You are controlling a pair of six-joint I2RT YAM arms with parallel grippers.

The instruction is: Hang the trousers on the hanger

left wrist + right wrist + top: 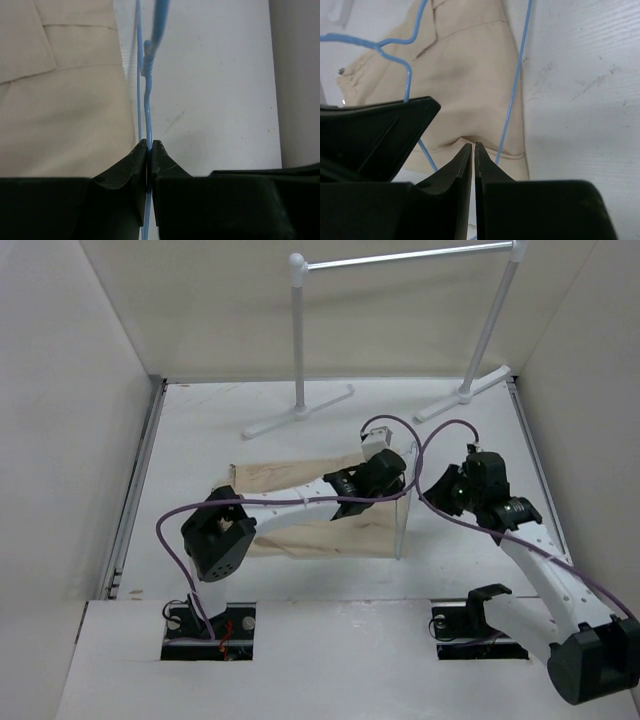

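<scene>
Your left gripper (149, 147) has its jaws pressed together on the thin wire of the hanger (148, 100), pinching it just below the twisted neck. The trousers (65, 115) lie just left of that grip on the white table (215, 100). Your right gripper (474, 150) sits above the trousers' edge with its jaws closed to a hairline and nothing visibly between them; the hanger's wires pass behind and to either side of the fingertips. The top camera shows what the wrist views cannot. The left arm reaches across the trousers from the near left, the right gripper (440, 492) faces it from the right with the hanger between them, and the white garment rack (300, 340) stands well behind at the far end of the table. There the hanger (400, 530) shows only as one pale upright line at the trousers' right end, so you cannot read its shape. The right wrist view gives you the blue triangular frame and its bent shoulder, and the left wrist view gives you the twist at the neck. The trousers are soft beige cloth laid flat, with a pocket flap and seam lines visible and a few shallow creases.
</scene>
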